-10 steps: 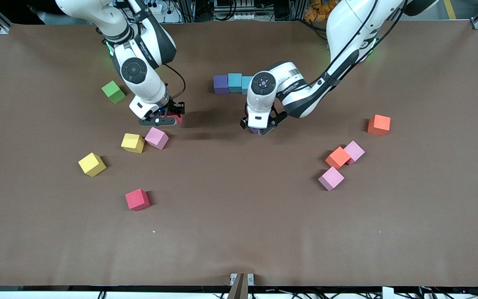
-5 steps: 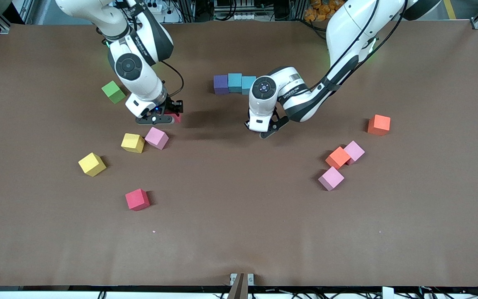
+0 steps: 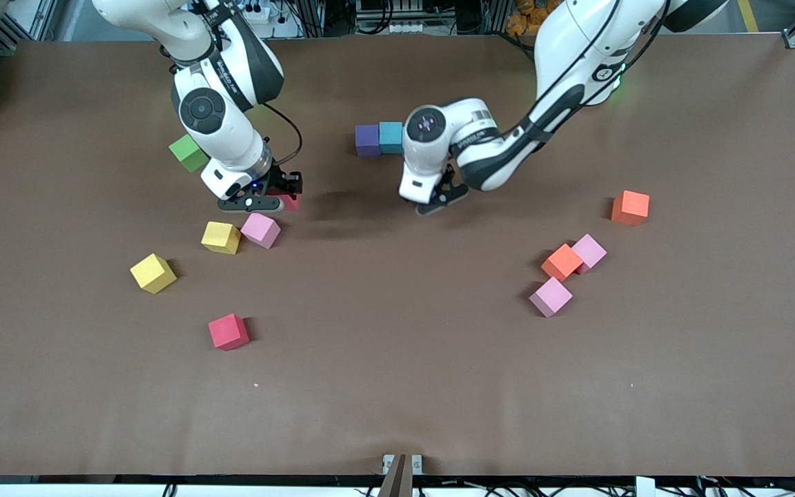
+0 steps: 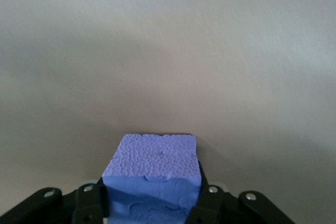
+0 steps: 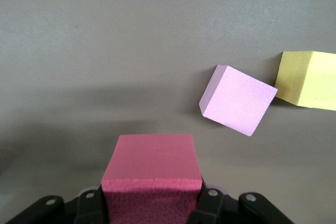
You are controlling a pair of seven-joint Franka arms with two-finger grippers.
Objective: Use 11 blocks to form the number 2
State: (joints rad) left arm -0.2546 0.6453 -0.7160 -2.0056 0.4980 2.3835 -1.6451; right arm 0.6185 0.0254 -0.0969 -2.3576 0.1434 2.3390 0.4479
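Brown tabletop point(image 3: 397, 386) | left gripper point(image 4: 152, 203) jaws clamped on purple cube point(image 4: 152, 177), near purple-and-light-blue row point(image 3: 378, 139) | right gripper point(image 5: 152, 203) jaws clamped on red cube point(image 5: 152, 174), by pink cube point(image 5: 237, 100), yellow cube point(image 5: 307, 78)

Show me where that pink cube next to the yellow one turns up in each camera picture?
Front view: the pink cube lies on the table just below the right gripper.
Right wrist view: same pink cube, tilted.
Left wrist view: not in it.
Shared landmark: the yellow cube beside it.
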